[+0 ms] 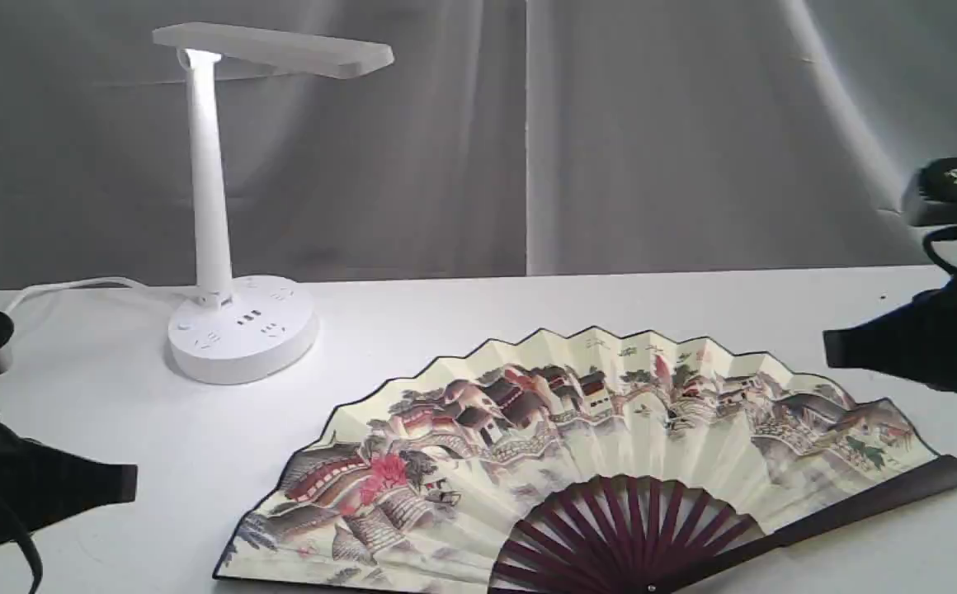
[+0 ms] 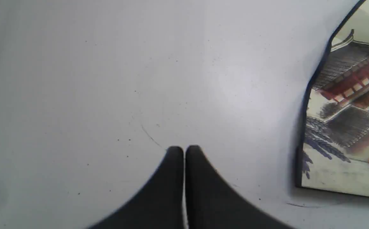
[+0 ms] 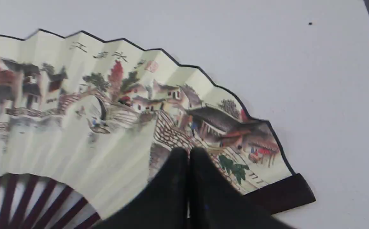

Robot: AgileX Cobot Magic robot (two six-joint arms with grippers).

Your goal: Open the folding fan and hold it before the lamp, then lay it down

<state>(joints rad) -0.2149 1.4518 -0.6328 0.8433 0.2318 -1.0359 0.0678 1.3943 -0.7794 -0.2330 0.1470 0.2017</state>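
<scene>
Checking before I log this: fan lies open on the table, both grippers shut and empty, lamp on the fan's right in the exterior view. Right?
Not quite: the exterior view shows the lamp to the left of the folding fan. The rest holds.

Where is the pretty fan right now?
The folding fan lies open on the table, right of centre in the exterior view, with the lamp behind it leftward.

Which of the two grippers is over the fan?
The right gripper: its shut tips sit over the folding fan, while the left gripper points at the table beside it.
</scene>
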